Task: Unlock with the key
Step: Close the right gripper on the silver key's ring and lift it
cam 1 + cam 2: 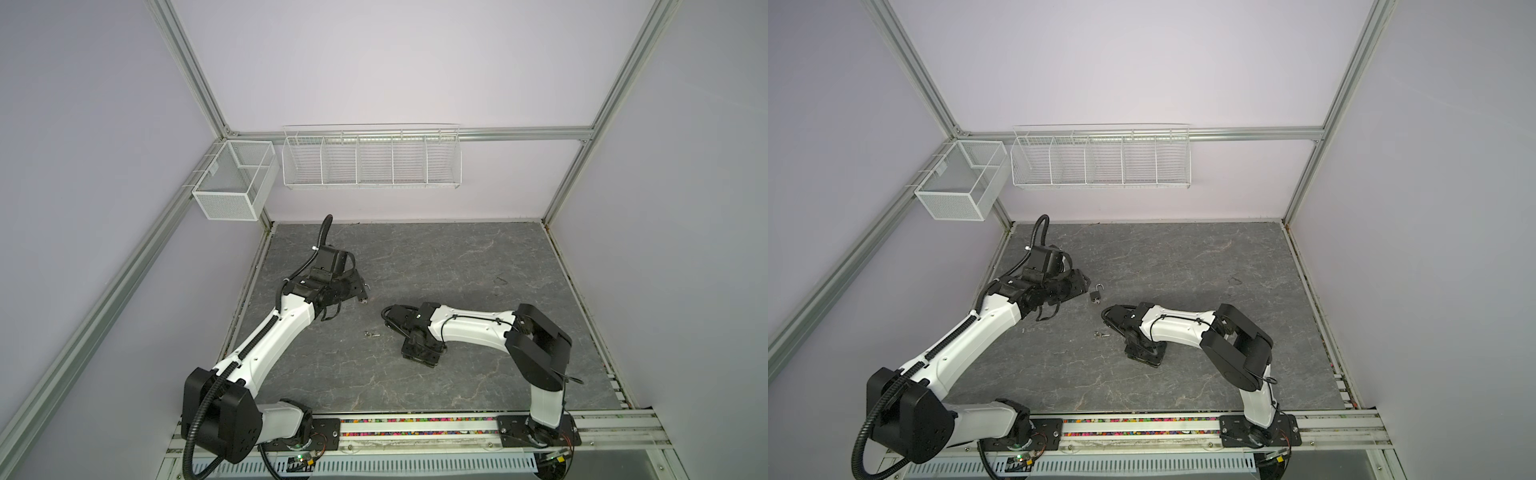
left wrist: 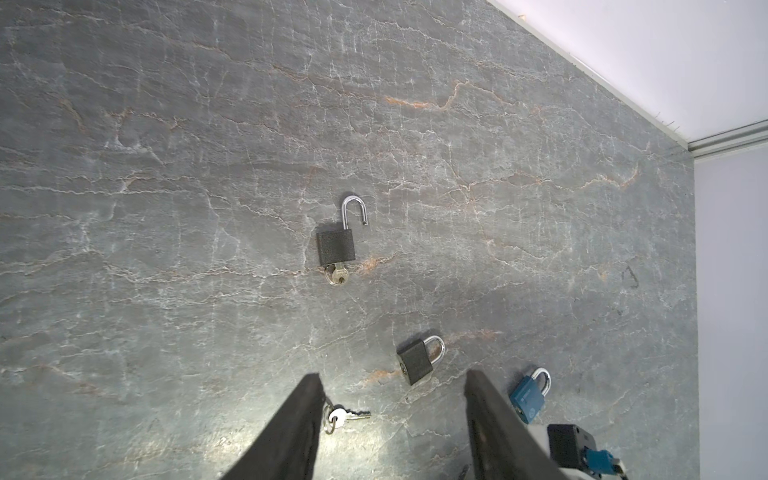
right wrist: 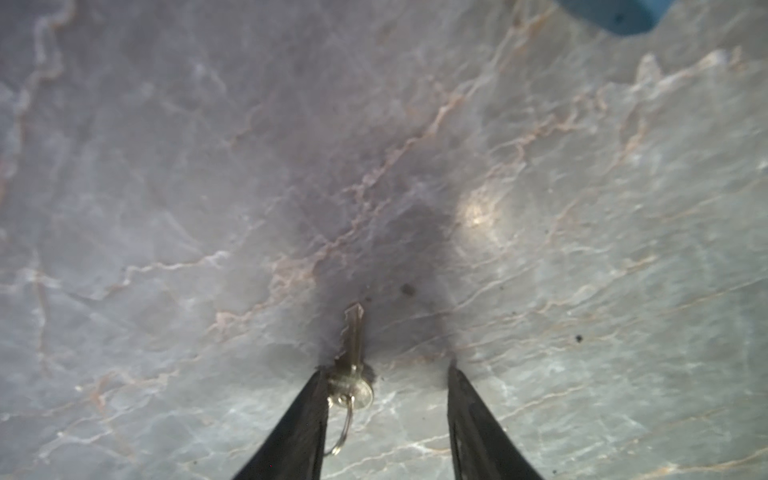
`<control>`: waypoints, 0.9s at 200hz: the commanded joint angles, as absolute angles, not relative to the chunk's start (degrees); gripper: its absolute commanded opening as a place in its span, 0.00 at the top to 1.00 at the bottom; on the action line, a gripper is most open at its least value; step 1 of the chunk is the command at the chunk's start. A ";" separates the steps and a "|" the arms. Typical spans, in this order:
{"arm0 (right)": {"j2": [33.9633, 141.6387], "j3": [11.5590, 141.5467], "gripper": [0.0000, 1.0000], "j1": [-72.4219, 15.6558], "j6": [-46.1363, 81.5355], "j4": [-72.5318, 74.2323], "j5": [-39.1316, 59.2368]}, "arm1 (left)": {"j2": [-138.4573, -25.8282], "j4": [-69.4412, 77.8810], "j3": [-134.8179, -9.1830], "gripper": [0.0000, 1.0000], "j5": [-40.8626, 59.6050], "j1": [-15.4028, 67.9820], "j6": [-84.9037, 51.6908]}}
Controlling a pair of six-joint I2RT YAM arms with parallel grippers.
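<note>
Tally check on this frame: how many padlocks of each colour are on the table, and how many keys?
Dark grey padlocks: 2, one open, one shut
Blue padlock: 1
Keys: 3, one in the open padlock, one loose key, a third key in the right wrist view
Total: 6
A speck in a top view is too small to name; uncounted.

The left arm [image 1: 274,336] and the right arm [image 1: 469,328] are pictured bent low over a grey marbled surface [image 1: 457,257], a small key [image 1: 371,333] laid between them, with a wire rack [image 1: 372,166] and mesh basket [image 1: 224,205] hung behind.
</note>
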State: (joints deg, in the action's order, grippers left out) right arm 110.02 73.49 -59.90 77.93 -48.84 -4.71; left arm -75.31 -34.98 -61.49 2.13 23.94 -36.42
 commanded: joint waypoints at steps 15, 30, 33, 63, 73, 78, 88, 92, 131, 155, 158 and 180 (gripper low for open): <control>107.38 69.70 0.52 -60.50 73.10 -55.33 -5.38 | -73.74 -33.77 -59.85 0.45 3.95 23.55 -37.68; 106.17 68.02 0.51 -60.52 71.68 -56.70 -5.36 | -73.47 -32.80 -59.26 0.45 4.94 23.60 -38.33; 105.93 67.81 0.51 -60.50 71.42 -56.93 -5.47 | -73.38 -32.78 -59.24 0.45 4.96 23.56 -38.56; 102.84 69.30 0.49 -61.12 67.98 -56.29 -5.69 | -72.28 -31.93 -58.39 0.45 4.96 23.55 -39.83; 101.87 69.76 0.48 -61.62 67.98 -55.75 -5.38 | -71.94 -31.91 -57.98 0.45 4.52 23.55 -40.32; 101.38 69.44 0.48 -61.65 68.07 -55.30 -4.56 | -71.82 -31.90 -57.78 0.45 4.15 23.55 -40.57; 100.68 68.10 0.48 -61.64 68.74 -51.73 -2.67 | -71.57 -31.83 -57.35 0.45 3.81 23.55 -40.64; 100.52 67.57 0.49 -61.70 69.04 -50.94 -2.35 | -71.54 -31.69 -57.17 0.45 3.82 23.55 -40.58; 102.45 66.10 0.56 -61.98 70.47 -47.19 0.78 | -71.46 -30.99 -56.70 0.45 5.15 23.55 -40.83; 102.36 63.24 0.60 -61.69 73.61 -45.56 1.42 | -71.80 -29.93 -55.77 0.45 6.41 23.62 -39.90; 102.20 62.80 0.61 -61.54 73.79 -44.99 1.57 | -71.87 -30.08 -55.81 0.45 6.43 23.56 -39.90; 102.54 63.04 0.63 -61.44 75.37 -46.68 0.49 | -71.83 -29.84 -55.81 0.45 6.95 23.60 -39.70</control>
